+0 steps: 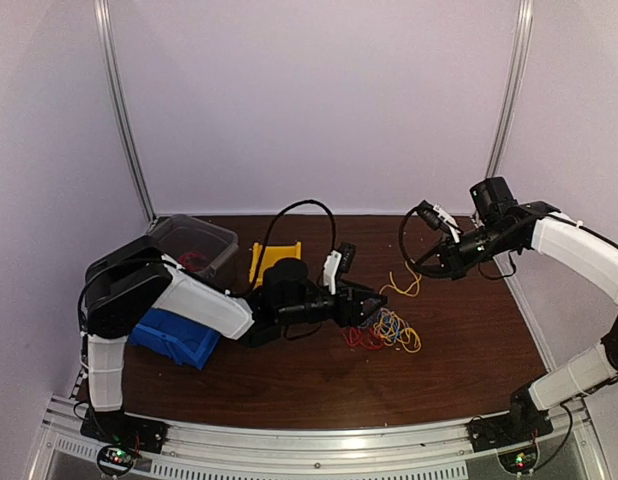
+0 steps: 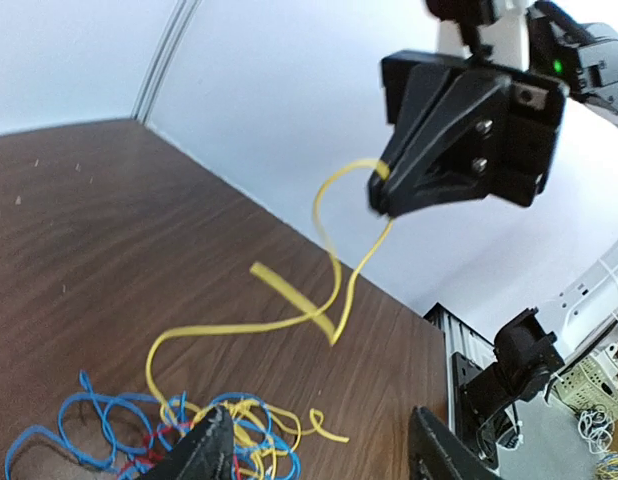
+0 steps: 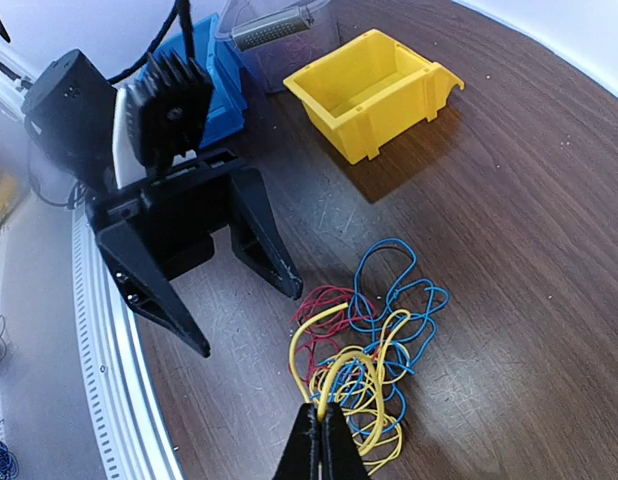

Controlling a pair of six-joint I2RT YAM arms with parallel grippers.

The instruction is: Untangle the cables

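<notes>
The cables (image 3: 374, 340) are heaped in a loose knot on the table (image 3: 529, 200), without a clear long axis, beside the left pincer (image 3: 249, 320), which is spread and empty. One yellow cable (image 2: 239, 327) is pinched in the clenched right pincer (image 2: 382, 195) and slants up from the heap. Light and limp, strands are probably best taken near a free end.

Left fingers (image 3: 264, 240) spread (raised); right fingers (image 3: 307, 452) (raised) pinched.

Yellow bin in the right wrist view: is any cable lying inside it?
No, the yellow bin shows only its bare inner floor, and the cables lie piled on the table outside it.
</notes>
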